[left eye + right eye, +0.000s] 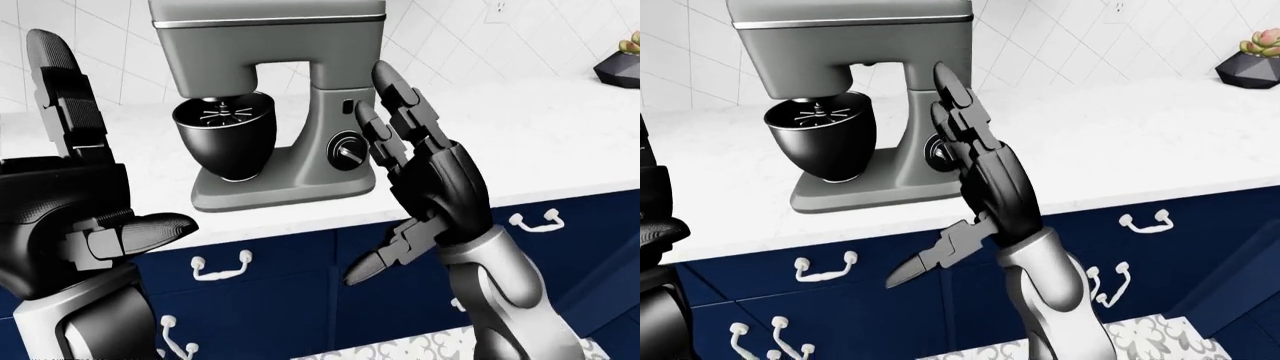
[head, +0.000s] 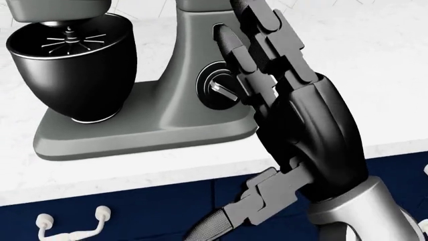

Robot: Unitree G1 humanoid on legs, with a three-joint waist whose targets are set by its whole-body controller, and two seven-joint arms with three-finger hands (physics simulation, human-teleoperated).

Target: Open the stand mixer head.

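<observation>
Mixer (image 1: 280, 112) on white surface (image 1: 560, 142), head down over bowl (image 1: 225, 135). Only left-eye view fully shows left robot hand (image 1: 70, 202), raised, fingers spread, grasping nothing. Head view closest on knob (image 2: 217, 88). Right robot hand (image 1: 425, 169) upright, released, near mixer's right.

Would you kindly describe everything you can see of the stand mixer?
The mixer is matte grey, like painted metal, standing upright on the white counter. Its boxy head is down, level over a glossy black bowl that sits on the flat base and shows a whisk inside. The column carries a black round dial with a silver lever, and a small dark slot above it. The right hand, fingers open, is raised beside the column; contact cannot be told.
</observation>
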